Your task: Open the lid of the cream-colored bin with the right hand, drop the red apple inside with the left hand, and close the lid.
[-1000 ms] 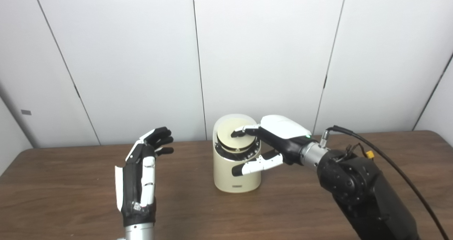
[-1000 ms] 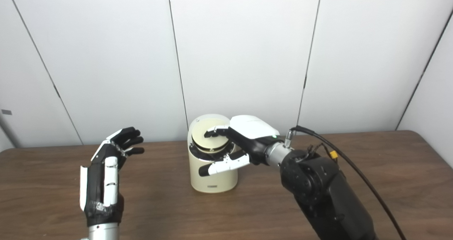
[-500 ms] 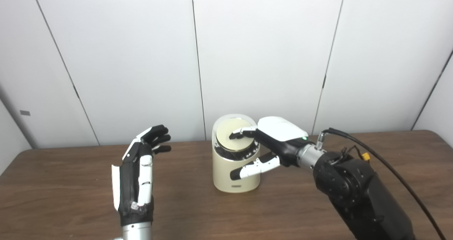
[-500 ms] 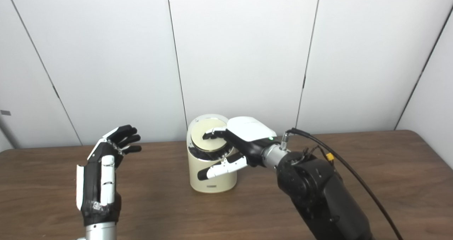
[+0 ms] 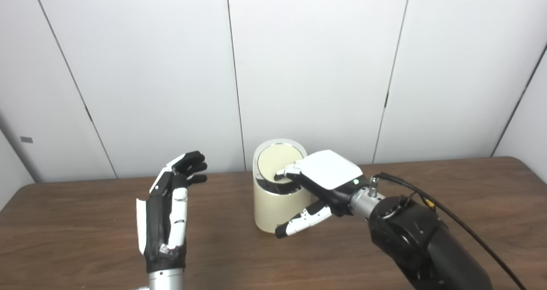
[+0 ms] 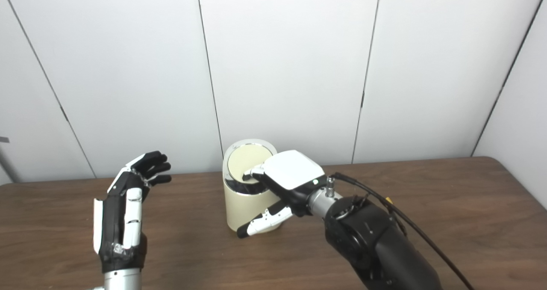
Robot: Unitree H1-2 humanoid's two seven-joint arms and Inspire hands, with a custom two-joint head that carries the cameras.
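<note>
The cream-colored bin (image 5: 268,211) stands mid-table. Its round lid (image 5: 275,161) is tipped steeply, with a dark, shiny rim under its lower edge. My right hand (image 5: 324,181) reaches over the bin's right side, its fingertips (image 5: 284,174) pressing on the lid's lower edge and its thumb stretched out in front of the bin wall. It holds nothing. My left hand (image 5: 169,208) is raised left of the bin, palm inward, fingers spread and empty. No red apple shows in either view.
The brown wooden table (image 5: 85,221) runs to a white panelled wall at the back. A black cable (image 5: 448,213) loops off my right forearm above the table's right side.
My right hand has dropped and drawn nearer, pushing the lid's lower edge in, so the lid stands steeper. The left hand has barely moved. The camera has shifted slightly.
</note>
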